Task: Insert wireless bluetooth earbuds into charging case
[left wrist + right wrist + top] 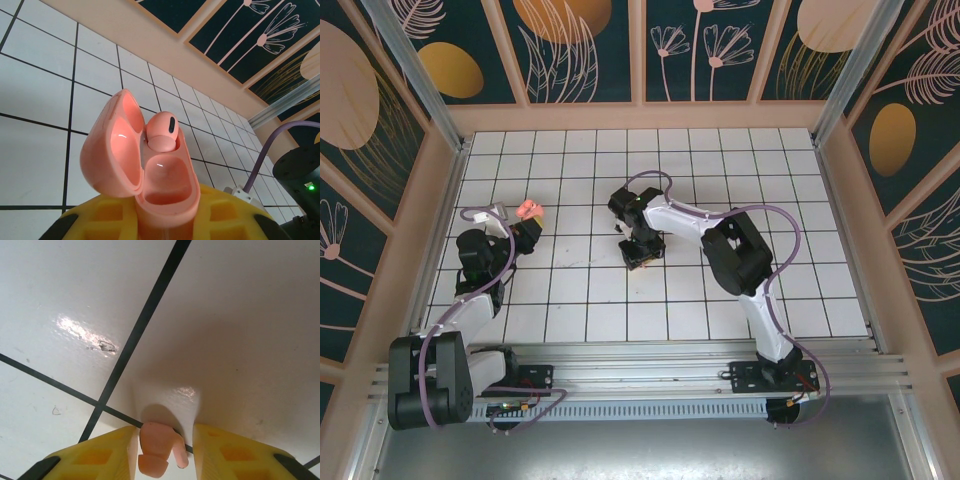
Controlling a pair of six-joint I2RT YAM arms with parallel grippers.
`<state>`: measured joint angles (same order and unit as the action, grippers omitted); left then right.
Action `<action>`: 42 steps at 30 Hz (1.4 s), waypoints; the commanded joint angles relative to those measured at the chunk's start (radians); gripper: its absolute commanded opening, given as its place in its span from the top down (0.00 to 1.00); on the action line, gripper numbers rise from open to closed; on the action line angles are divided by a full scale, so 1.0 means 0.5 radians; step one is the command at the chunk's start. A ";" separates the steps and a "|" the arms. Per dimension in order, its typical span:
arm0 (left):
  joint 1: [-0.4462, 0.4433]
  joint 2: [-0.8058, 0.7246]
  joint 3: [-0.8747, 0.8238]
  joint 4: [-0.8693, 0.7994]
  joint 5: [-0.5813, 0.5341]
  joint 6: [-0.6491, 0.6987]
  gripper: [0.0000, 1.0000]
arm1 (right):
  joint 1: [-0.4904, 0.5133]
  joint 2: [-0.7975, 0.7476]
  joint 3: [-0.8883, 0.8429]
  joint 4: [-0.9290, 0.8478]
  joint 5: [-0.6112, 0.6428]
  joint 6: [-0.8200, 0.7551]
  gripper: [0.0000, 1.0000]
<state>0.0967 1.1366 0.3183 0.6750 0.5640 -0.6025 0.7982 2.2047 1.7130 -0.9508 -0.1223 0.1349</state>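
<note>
My left gripper [525, 226] [165, 217] is shut on the base of the salmon-pink charging case [529, 209] [167, 187], holding it upright above the left side of the table. The lid [112, 142] is swung open to the left. One pink earbud [161, 131] sits in the far socket, and the near socket is empty. My right gripper [642, 256] [166, 440] points down at the table's middle, open, its yellow fingers [105, 455] on either side of a second pink earbud [156, 447] lying on the tile. That earbud rests against the left finger, with a gap to the right one.
The white tiled table [720, 170] with black grid lines is fenced by peach walls [640, 115]. A purple cable [270, 150] and the black right arm [300, 172] stand to the right of the case. A small scuff [102, 345] marks the tile ahead of the right gripper.
</note>
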 commanded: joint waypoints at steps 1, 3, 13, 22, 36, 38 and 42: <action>-0.015 -0.015 0.054 0.009 0.004 0.041 0.91 | 0.005 0.039 0.063 -0.045 0.035 -0.037 0.67; -0.016 -0.017 0.054 0.006 0.004 0.042 0.90 | 0.005 0.042 0.063 -0.030 0.048 -0.037 0.69; -0.023 -0.021 0.057 -0.005 0.000 0.048 0.90 | 0.010 0.030 0.059 0.006 0.070 -0.029 0.75; -0.052 -0.006 0.060 -0.009 -0.002 0.069 0.91 | 0.014 -0.102 -0.047 0.163 0.077 0.018 0.76; -0.165 0.034 0.069 0.053 0.017 0.113 0.91 | -0.056 -0.439 -0.366 0.670 0.012 0.169 0.77; -0.180 0.037 0.069 0.077 0.035 0.113 0.91 | -0.072 -0.486 -0.416 0.750 -0.002 0.185 0.77; -0.213 0.048 0.056 0.166 0.098 0.131 0.91 | -0.096 -0.592 -0.506 0.937 -0.004 0.215 0.77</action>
<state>0.0021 1.1553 0.3218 0.6811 0.5755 -0.5667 0.7597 1.9762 1.4921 -0.5877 -0.1139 0.2123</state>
